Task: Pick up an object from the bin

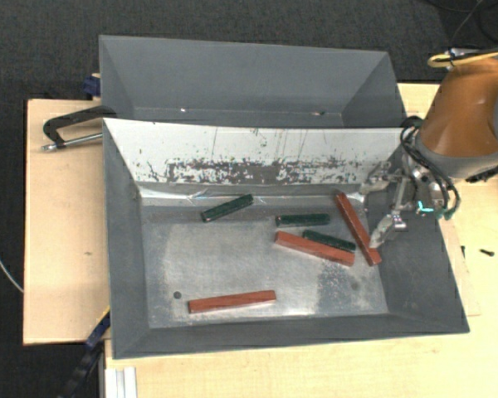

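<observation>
- Camera view: the grey metal bin [124, 264] holds six slim sticks, three red and three dark green, lying loose on its floor.
- The arm comes in from the right. Its orange cover [465, 110] sits above the bin's right rim, and the hand [385, 222] hangs low over the right side of the floor, close to the right wall.
- I cannot tell whether the hand is apart or together.
- Just left of the hand lies the slanting red stick [357, 227]. It runs from near the back wall down toward the right wall, and the hand's tip is near its lower end. I cannot tell whether they touch.
- The flat red stick [313, 248] lies left of it, with its right end close to the slanting one.
- The right green stick [329, 240] lies along the flat red stick's back edge.
- The middle green stick [302, 220] lies just behind those two, near the foot of the back wall.
- The left green stick [227, 208] lies tilted, farther left along the back wall and apart from the others.
- The front red stick [231, 302] lies alone near the front wall, well apart from the hand, with a dark speck [177, 296] to its left.
</observation>
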Tool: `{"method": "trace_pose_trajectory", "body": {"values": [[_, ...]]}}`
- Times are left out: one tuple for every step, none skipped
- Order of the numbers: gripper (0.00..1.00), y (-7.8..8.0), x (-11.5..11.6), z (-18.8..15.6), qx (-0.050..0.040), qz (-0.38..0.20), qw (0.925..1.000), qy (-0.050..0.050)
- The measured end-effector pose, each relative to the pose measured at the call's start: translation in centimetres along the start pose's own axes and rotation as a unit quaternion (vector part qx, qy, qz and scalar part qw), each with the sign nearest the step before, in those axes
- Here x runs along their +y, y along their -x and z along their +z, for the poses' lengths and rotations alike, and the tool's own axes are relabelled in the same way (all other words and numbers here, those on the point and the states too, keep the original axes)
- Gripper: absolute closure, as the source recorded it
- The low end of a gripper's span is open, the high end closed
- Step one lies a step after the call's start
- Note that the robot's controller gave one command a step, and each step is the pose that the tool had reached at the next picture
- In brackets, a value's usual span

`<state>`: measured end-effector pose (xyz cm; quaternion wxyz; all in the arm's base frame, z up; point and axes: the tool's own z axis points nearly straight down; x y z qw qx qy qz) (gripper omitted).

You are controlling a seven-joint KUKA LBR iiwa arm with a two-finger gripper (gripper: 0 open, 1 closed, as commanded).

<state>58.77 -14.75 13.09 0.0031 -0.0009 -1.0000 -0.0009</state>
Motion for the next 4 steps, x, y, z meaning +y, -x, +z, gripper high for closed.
{"method": "trace_pose_trajectory", "body": {"values": [[0.0, 0.2, 0.0, -0.4, -0.0039, -0.001, 1.0, -0.001], [1.0, -5.4, 6.1, 5.6, -0.0036, 0.056, 0.9985, 0.0], [1.0, -5.4, 6.1, 5.6, -0.0036, 0.055, 0.9985, 0.0], [1.0, -6.7, 4.3, -13.9, -0.0103, -0.046, 0.9989, -0.003]]}}
